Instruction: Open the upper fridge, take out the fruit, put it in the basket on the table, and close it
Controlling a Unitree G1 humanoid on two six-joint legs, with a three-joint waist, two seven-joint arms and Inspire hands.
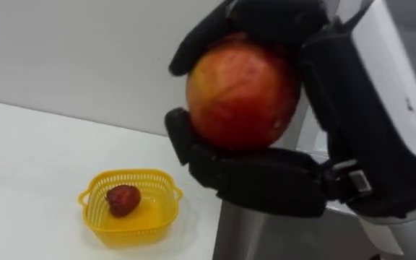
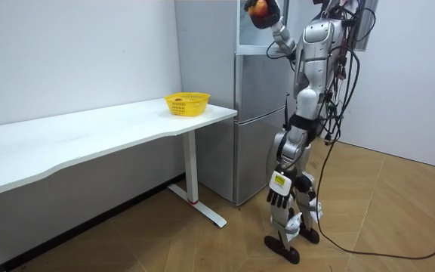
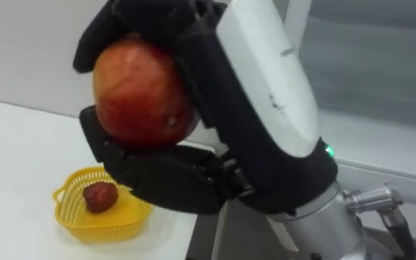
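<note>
Left eye view: one right hand (image 1: 338, 94) comes in from 3 o'clock, its dark fingers and thumb curled round one red-yellow fruit (image 1: 240, 90), clamped from 12 and 6 o'clock and held up in the air at about 1 o'clock of centre. At 7 o'clock of that fruit, well below it, one yellow basket (image 1: 128, 173) sits on the white table (image 1: 27, 159) with one small red fruit (image 1: 123, 200) inside. The grey lower part of the fridge (image 1: 266, 231) shows at 5 o'clock, just beside the table edge. Right eye view: same count, one red-yellow fruit (image 3: 139, 90) wrapped by the right hand (image 3: 201, 58), and one yellow basket (image 3: 67, 209) at 7 o'clock holding one small red fruit (image 3: 100, 196). Room view: the robot stands upright on the wood floor in front of the fridge (image 2: 263, 128), right arm raised to 11 o'clock, with the fruit in the hand up at the fridge's upper part. One left hand (image 2: 278, 198) hangs low by the leg; it is open. The basket is on the table end next to the fridge.
</note>
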